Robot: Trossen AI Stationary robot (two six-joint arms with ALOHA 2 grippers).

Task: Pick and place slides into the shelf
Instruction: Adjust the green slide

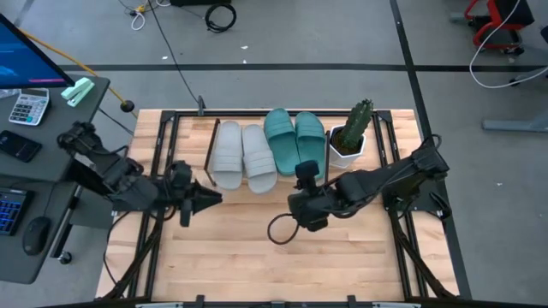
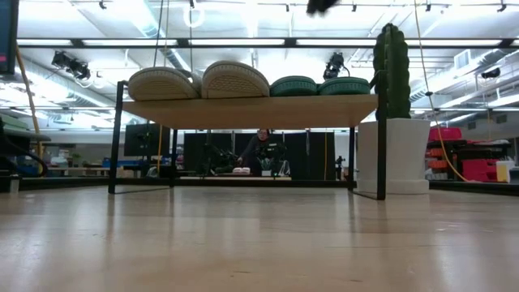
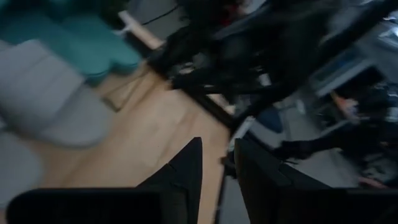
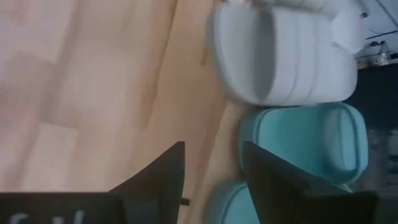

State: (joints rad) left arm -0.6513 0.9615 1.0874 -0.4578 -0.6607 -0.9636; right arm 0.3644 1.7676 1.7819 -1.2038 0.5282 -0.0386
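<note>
All the slides lie side by side on the shelf's plank top (image 2: pixel 243 112), by the table's far edge. The two light grey slides (image 1: pixel 242 156) are on the left and the two teal-green slides (image 1: pixel 295 139) on the right. In the low view the grey slides (image 2: pixel 199 81) and teal slides (image 2: pixel 318 85) rest on the plank. My right gripper (image 1: pixel 306 171) hovers at the near end of the teal pair, open and empty (image 4: pixel 213 149). My left gripper (image 1: pixel 214 198) is above the table, nearer than the grey pair, with a narrow gap between its fingers (image 3: pixel 219 146).
A cactus in a white pot (image 1: pixel 351 133) stands just right of the shelf, and also shows in the low view (image 2: pixel 392 122). A desk with a calculator (image 1: pixel 27 107) and keyboard sits left of the table. A bare stretch of wooden tabletop (image 1: pixel 257 265) lies toward the near edge. A person (image 2: pixel 258 150) is far behind.
</note>
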